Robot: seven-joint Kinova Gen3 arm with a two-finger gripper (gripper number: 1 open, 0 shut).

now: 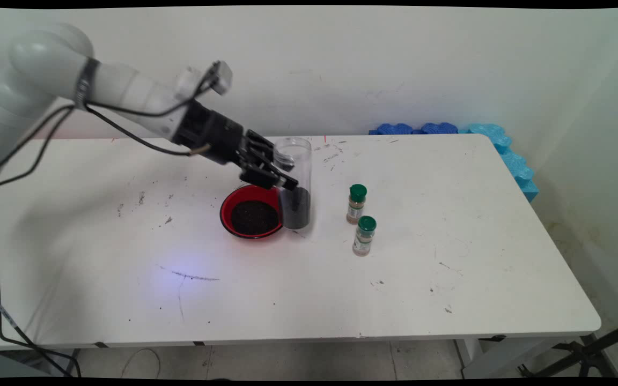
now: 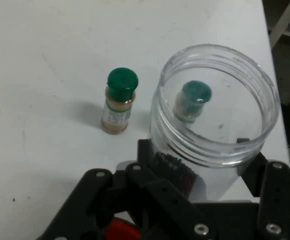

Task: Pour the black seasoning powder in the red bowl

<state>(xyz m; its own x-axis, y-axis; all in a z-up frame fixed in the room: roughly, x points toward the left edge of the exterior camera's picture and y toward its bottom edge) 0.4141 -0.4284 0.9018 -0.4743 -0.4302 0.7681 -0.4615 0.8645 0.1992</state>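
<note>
White tabletop (image 1: 100,257), scuffed and speckled. Reading left to right: arm enters from upper left, black gripper (image 1: 279,182) reaching down and rightward. Below it, red bowl (image 1: 229,206) holding dark granules, sitting on the table. Just right of the bowl and touching or nearly touching its rim, a tall clear jar (image 1: 295,161), upright, open mouth up, with a dark layer of the same granules at the bottom. Further right, well apart from the jar, two small spice bottles with green caps: one farther back (image 1: 357,203), one nearer (image 1: 364,236).

Gripper: fingers set on either side of the jar (image 2: 212,140) at mid-height, closed up against its wall as far as both views show; one pad (image 2: 172,167) is pressed on the near-left side of the jar, the other linkage sits at its right. Reads as a grip on the jar, jar base lifted off the table.

Handling judgement: smooth wall and an open top, so the hold wants to be firm and level; any tilt risks spilling granules. Bowl crowds the left finger; keep clear of its rim. One spice bottle (image 2: 119,102) shows beside the jar in the hand view, the other (image 2: 192,102) through its wall.
</note>
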